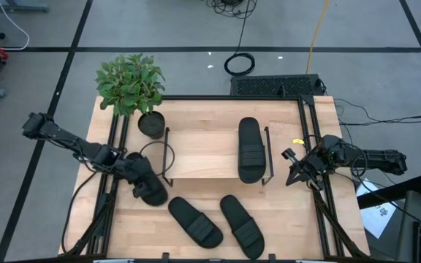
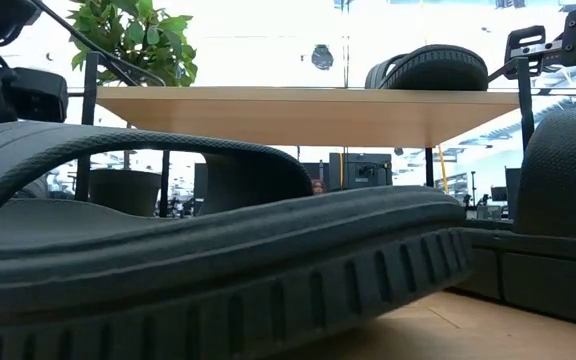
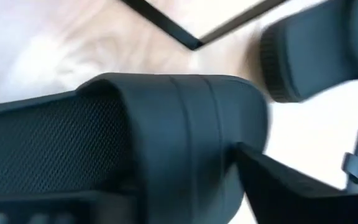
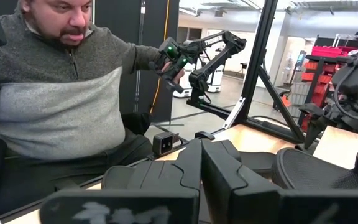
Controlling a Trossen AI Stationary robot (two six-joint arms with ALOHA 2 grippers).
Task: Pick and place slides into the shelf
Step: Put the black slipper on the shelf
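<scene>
Four slides: one (image 1: 249,149) lies on the shelf (image 1: 203,157) at frame centre, two (image 1: 194,221) lower centre, one (image 1: 150,190) at left under the left gripper (image 1: 139,177), which is half open; whether it is closing I cannot tell. Right gripper (image 1: 296,169) waits pressed together, right edge.

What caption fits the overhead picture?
Left gripper reaches a slide beside the shelf, where one slide already lies.
</scene>
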